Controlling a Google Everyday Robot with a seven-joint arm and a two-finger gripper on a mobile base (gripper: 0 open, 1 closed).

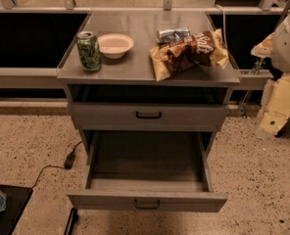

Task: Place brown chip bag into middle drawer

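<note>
Brown chip bag (189,53) lies crumpled on the right of the cabinet top (135,65), touching the silver can (173,35) behind it. Below, you see the middle drawer (147,200) pulled out. Your gripper (276,106) hangs at the right edge, apart from the bag; it is released.

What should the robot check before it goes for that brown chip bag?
1. Middle drawer pulled out: ok.
2. Its tray bare, with room for the bag: ok.
3. Brown chip bag lying uncovered on the cabinet top: ok.
4. Silver can free of the bag: not ok, it sits right against the back edge.
5. Green can and bowl apart from the bag: ok.
6. Jaws, with the arm at the right edge, ready to grasp: ok.
</note>
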